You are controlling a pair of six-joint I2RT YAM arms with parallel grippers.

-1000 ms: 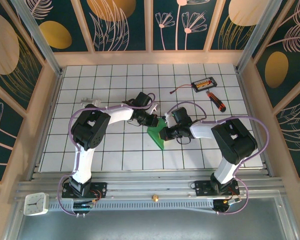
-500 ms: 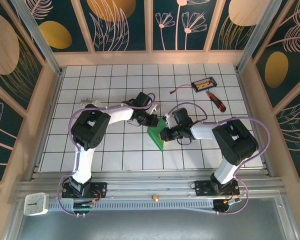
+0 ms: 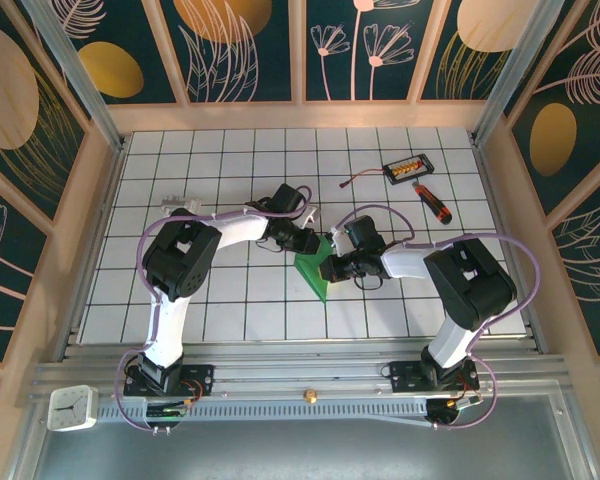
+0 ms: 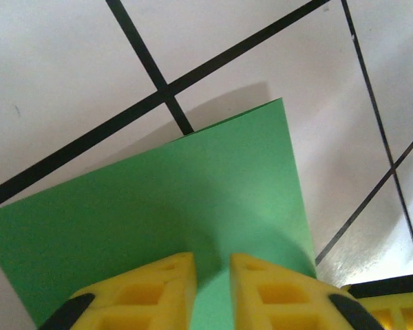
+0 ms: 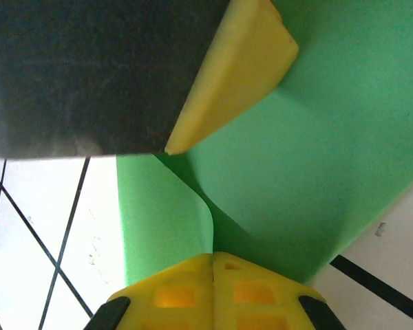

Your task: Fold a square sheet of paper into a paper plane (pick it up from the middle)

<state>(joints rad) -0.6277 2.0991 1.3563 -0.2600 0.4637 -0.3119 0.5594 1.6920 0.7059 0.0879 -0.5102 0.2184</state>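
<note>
Item: green sheet of paper (image 3: 315, 272), creased to a smaller pointed shape, lying near the middle of the white tiled table (image 3: 230, 310), between my two grippers. Its narrow tip points toward the near edge. In the left wrist view one corner of it (image 4: 193, 199) lies just past a crossing of black grid lines. Item: left gripper (image 3: 313, 243), at the sheet's far-left edge. Its yellow fingers (image 4: 151, 282) stand slightly parted, with green showing in the gap between them (image 4: 212, 268), not clamped on the paper. Item: right gripper (image 3: 328, 267), at the sheet's right edge. Its fingertips are pressed together (image 5: 213, 260) and pinch a raised fold of the paper (image 5: 316, 158), whose curled edge runs straight into the seam between them. One left finger (image 5: 241, 75) shows above that fold. Item: black-and-orange screwdriver (image 3: 432, 203) and small black box (image 3: 407, 166), far right of the table, well apart from the sheet.
</note>
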